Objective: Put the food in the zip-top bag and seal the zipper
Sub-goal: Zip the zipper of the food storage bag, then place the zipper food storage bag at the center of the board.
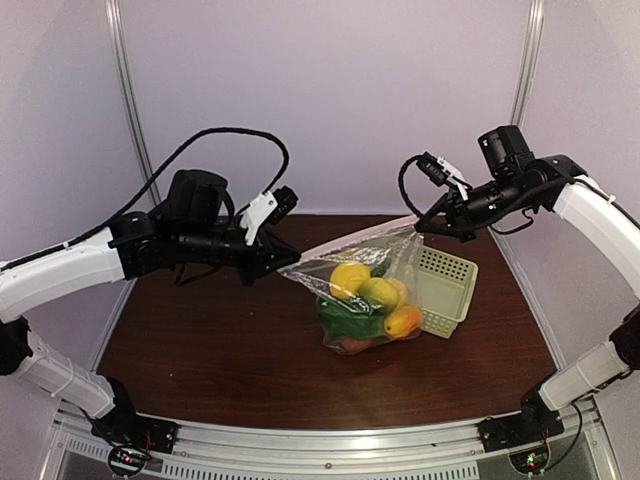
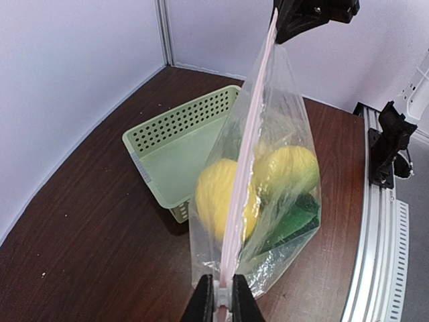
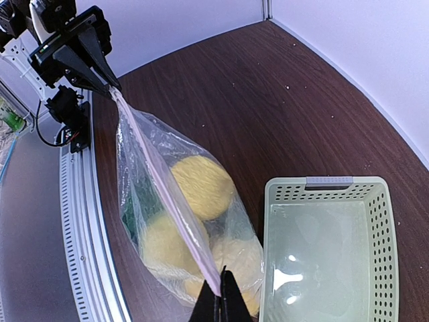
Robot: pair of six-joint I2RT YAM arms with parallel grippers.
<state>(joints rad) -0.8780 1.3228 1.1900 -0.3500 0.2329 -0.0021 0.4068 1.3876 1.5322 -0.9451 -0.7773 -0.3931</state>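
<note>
The clear zip-top bag (image 1: 362,290) hangs between my two grippers above the table, with the food (image 1: 372,300) inside: yellow lemons, an orange piece and a dark green vegetable. The pale pink zipper (image 2: 247,147) runs taut between the grippers and also shows in the right wrist view (image 3: 167,194). My left gripper (image 1: 272,268) is shut on the zipper's left end (image 2: 223,298). My right gripper (image 1: 428,222) is shut on the zipper's right end (image 3: 220,302). The bag's bottom rests on or near the table.
The pale green mesh basket (image 1: 448,290) stands empty right behind the bag on the brown table (image 1: 200,340). White walls enclose the back and sides. A metal rail (image 1: 330,455) runs along the near edge.
</note>
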